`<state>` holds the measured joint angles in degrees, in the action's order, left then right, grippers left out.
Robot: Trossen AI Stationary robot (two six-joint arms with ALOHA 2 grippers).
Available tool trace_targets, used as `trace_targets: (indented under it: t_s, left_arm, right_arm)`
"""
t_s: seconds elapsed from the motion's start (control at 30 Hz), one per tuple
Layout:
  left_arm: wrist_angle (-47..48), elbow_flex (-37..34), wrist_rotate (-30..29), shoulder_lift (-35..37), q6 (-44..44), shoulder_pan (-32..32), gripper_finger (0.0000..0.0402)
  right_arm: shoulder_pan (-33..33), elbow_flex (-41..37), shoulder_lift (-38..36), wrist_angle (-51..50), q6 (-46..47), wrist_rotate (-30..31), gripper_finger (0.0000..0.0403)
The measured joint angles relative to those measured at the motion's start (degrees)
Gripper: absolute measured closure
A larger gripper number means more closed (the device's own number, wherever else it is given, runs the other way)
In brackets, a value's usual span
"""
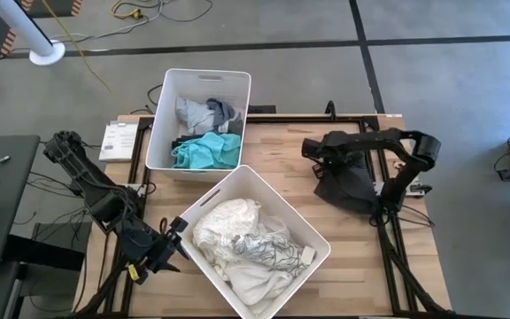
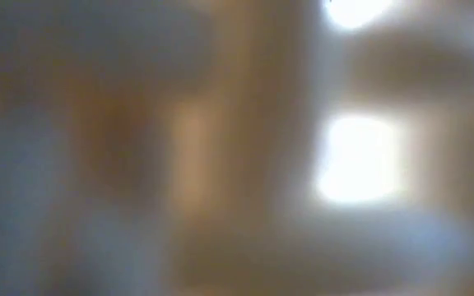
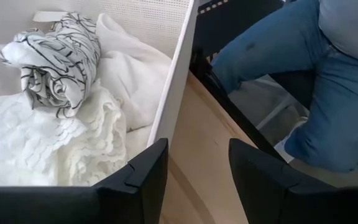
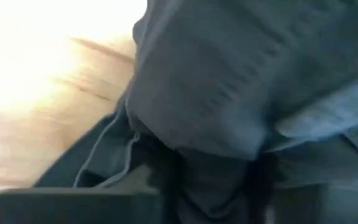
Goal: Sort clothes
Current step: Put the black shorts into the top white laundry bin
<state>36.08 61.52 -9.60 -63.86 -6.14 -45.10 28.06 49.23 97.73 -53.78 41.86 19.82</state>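
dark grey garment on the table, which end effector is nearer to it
Right. The right end effector is at the dark grey garment; the left end effector is across the table, beside the near bin.

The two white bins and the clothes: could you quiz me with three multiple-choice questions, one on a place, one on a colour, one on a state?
1. Where is the dark grey garment?
A. in the far bin
B. on the table's right side
C. on the floor

2. What colour are the clothes in the near bin?
A. mostly white
B. teal
C. red

3. The left gripper's fingers are:
A. clamped on fabric
B. apart, holding nothing
C. out of sight

Answers: 1 B, it lies on the wood under the right gripper. 2 A, white garments fill it. 3 B, bare table shows between them.
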Motion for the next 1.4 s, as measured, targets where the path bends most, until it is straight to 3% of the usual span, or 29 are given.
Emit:
trace_targets:
  t_s: [0.17, 0.37, 0.5, 0.97, 1.2, 1.4]
  left_arm:
    - [-0.76, 0.02, -1.93, 0.00, 0.44, 0.02, 0.0236]
    - [-1.40, 0.02, -5.54, 0.00, 0.50, 0.02, 0.0236]
    - [-2.02, 0.02, -10.28, 0.00, 1.31, 0.02, 0.0236]
    - [-11.13, 0.02, -26.84, 0.00, 13.57, 1.35, 0.0236]
    - [-18.40, 0.02, -27.35, 0.00, 23.29, 5.30, 0.0227]
    - [-25.88, 0.02, -25.74, 0.00, 28.57, 10.29, 0.0158]
  right_arm:
    - [-1.76, 1.31, -5.69, 1.17, -2.93, -2.25, 0.0372]
    - [-4.46, 1.42, -12.27, 2.78, -3.31, -4.00, 0.0373]
    - [-7.31, 1.55, -17.55, 4.82, -2.69, -1.64, 0.0373]
    - [-25.44, 10.61, -29.56, 4.35, -3.13, 17.53, 0.0373]
    - [-33.39, 18.52, -30.18, 5.17, -9.31, 24.12, 0.0373]
    - [-38.35, 24.58, -29.90, 6.65, -15.26, 27.22, 0.0373]
